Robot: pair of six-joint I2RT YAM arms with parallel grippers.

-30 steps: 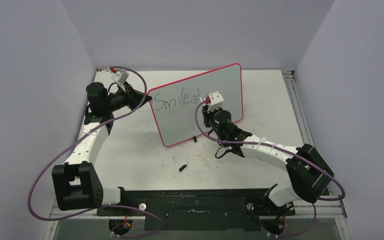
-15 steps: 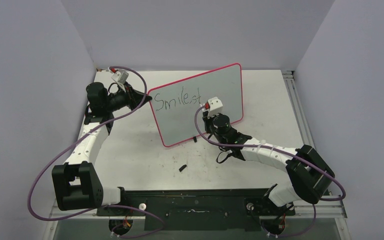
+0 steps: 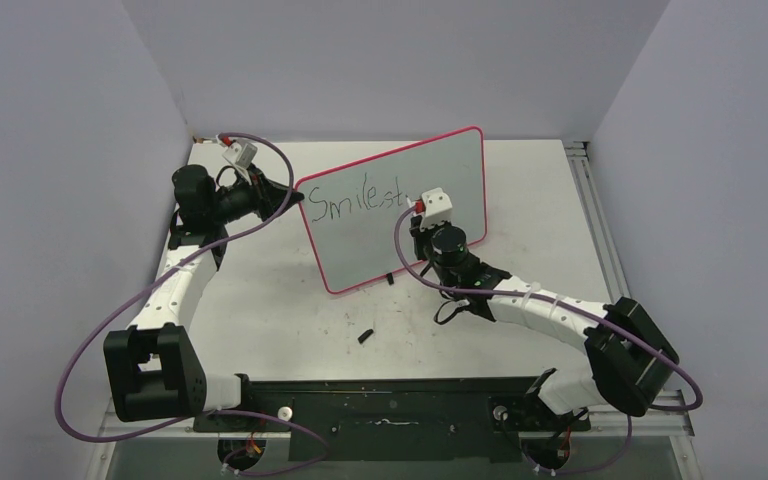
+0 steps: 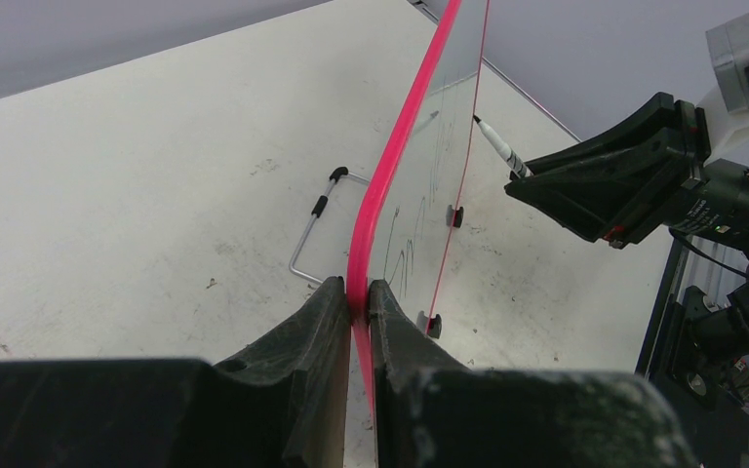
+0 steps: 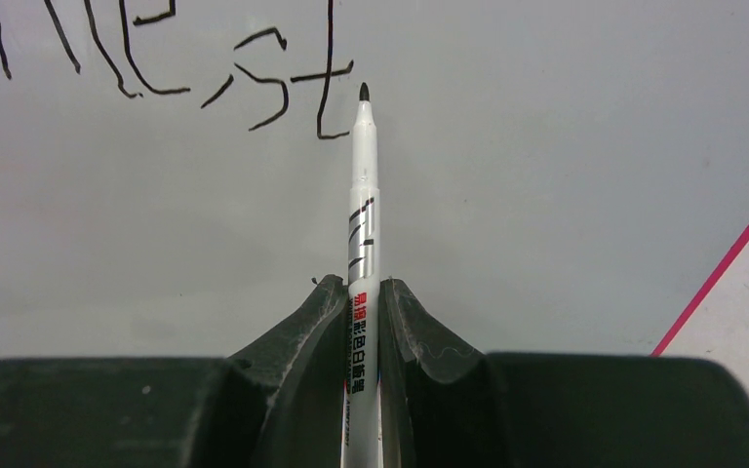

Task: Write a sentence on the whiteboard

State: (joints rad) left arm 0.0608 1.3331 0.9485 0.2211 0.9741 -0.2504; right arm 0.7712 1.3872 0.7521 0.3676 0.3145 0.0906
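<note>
- My left gripper (image 4: 356, 292) pinches the left edge of the whiteboard (image 4: 390, 185). The 2 jaws are pressed on the pink-red rim, 1 on each side of it.
- The whiteboard (image 3: 400, 205) stands on its lower edge on the table (image 3: 260, 300), toward the far side and between my 2 arms. Its written face is turned to my right arm.
- From my left wrist I see a small black foot (image 4: 456, 216) at the bottom of the board. A bent wire stand (image 4: 312, 229) is on the table behind it.
- My right gripper (image 5: 362, 292) holds a marker (image 5: 363, 195). The 2 jaws are closed on the white barrel, and the tip points at the face of the board.
- Black writing (image 3: 360, 200) on the upper left part of the face reads "Smilest".
- The black tip of the marker is just to the right of the last "t", beside the lower half of that letter. I cannot tell if it touches the board.
- A small black piece (image 3: 364, 336) lies on the table in front of the board, well apart from both grippers.
</note>
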